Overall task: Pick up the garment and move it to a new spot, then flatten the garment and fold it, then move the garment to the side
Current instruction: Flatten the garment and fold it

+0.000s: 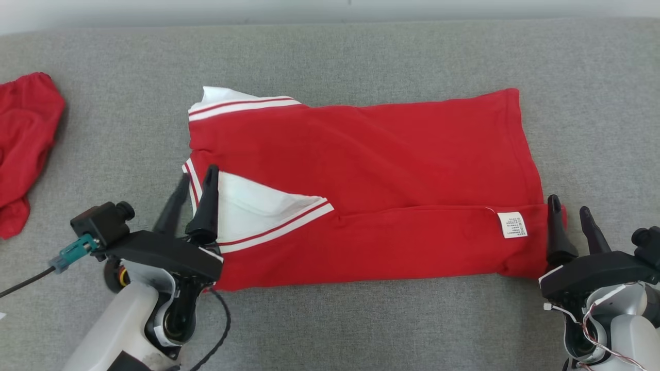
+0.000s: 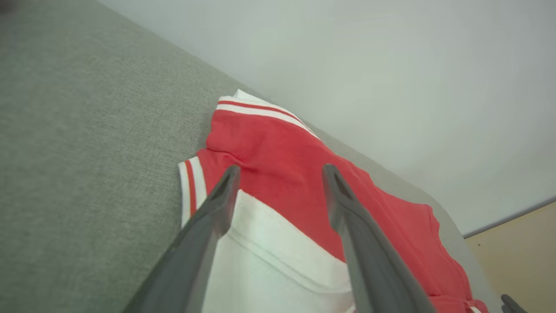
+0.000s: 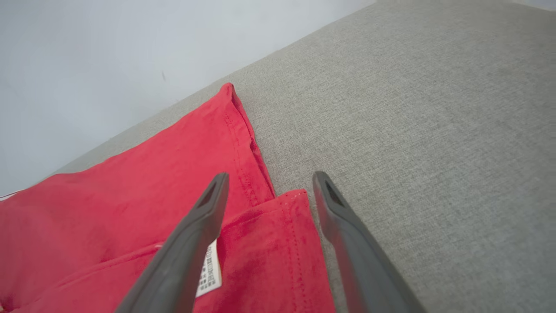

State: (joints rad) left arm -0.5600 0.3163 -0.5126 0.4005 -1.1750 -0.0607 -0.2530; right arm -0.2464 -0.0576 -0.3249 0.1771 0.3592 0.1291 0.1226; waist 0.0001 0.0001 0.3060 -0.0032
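Across the middle of the grey fabric bench (image 1: 330,319) lay the garment (image 1: 361,154), a red shirt with white striped trim. It was spread lengthwise left to right, well clear of the far edge and nearer the front one. Its near long side looked turned up over the body, the seam running end to end. A second red cloth (image 1: 23,139) sat bunched at the left edge, well apart and cut off by the frame.

Left hand (image 1: 195,198) stood at the shirt's left end over the white panel (image 1: 252,206), fingers apart, nothing pinched. Right hand (image 1: 572,226) stood at the right end, fingers wide and astride the hem corner, also holding nothing. A care label (image 1: 512,224) showed just beside the right hand.

Judgement: folding was part done and both hands sat loose at the flap's two ends. To do it well:
- take both ends level and grip all layers, not the top one alone
- keep the cloth taut between the hands
- lay edge on edge, so the white panel doesn't bunch

Hard to tell:
- the shirt's near-left corner, hidden behind the left wrist
- whether the fingertips touched the cloth
- the label print, too small
- what lay under the flap
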